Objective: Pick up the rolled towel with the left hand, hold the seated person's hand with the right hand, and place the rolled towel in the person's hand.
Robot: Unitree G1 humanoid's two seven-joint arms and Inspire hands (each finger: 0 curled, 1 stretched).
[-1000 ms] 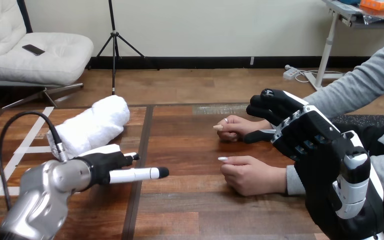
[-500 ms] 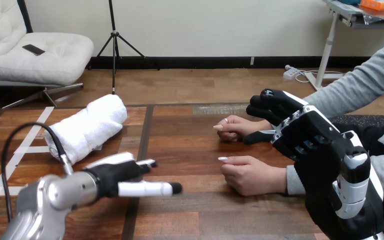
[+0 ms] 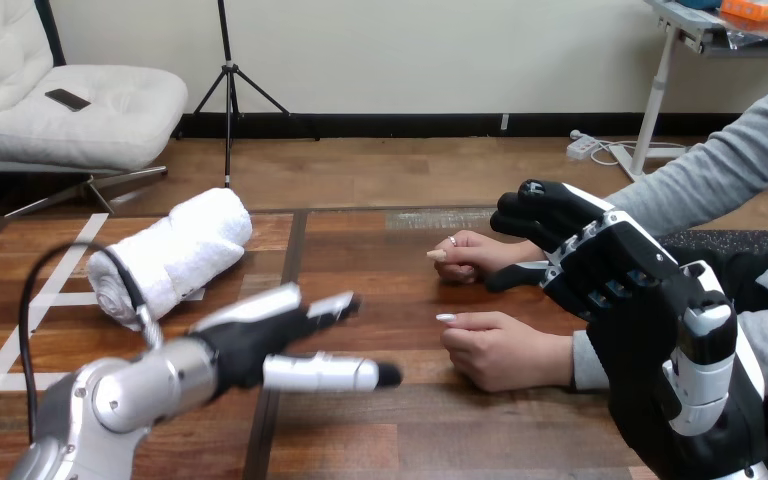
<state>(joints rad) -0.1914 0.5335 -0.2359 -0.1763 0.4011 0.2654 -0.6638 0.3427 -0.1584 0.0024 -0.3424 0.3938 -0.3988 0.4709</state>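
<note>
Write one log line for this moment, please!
left robot hand: open, apart from rolled towel | rolled towel: lying on table | right robot hand: raised near person's upper hand

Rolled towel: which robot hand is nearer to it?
Left. The left hand hovers open just right of the rolled towel, apart from it. The right hand is far across the table, at the person's farther hand.

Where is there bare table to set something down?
Bare table: between the rolled towel and the person's farther hand, beyond the left hand, and along the near side. Crowded at right: the right hand is held above the table, beside the person's nearer hand.
</note>
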